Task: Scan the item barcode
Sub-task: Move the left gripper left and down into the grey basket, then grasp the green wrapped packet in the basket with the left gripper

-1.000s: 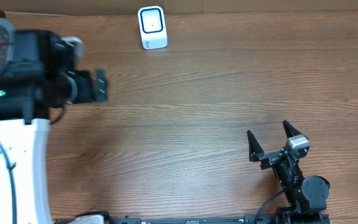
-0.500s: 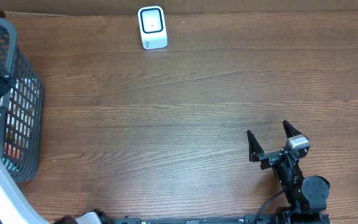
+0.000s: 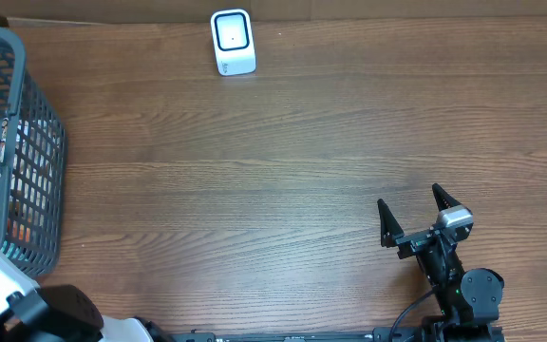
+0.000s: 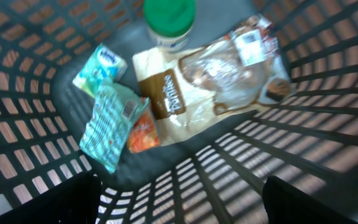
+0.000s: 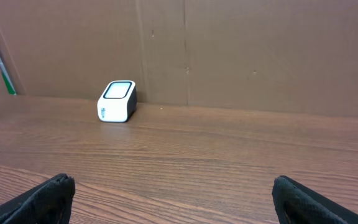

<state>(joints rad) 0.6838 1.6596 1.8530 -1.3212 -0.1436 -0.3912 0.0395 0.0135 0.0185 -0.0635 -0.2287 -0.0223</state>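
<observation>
The scanner [image 3: 233,43], a small white unit with a dark-framed pale window, stands on the bench [image 3: 302,171] at its far edge, against the cardboard backdrop. The basket [image 3: 36,190], of dark plastic mesh, stands at the bench's left end, well apart from the scanner. The left tool [image 4: 182,186] hangs inside the basket above its floor; its fingers stand apart at the lower corners of the wrist view, with nothing between them. The items lie on the basket floor: a clear bag [image 4: 216,81] with a brown label, a green-capped bottle [image 4: 169,18] touching the bag's upper edge, two teal packets [image 4: 110,127] left of the bag, and an orange packet [image 4: 143,134] lying partly under the nearer teal one. No item is in contact with either tool. The right tool [image 3: 409,199] sits at the bench's near right, fingers spread wide and empty, facing the scanner across open bench.
</observation>
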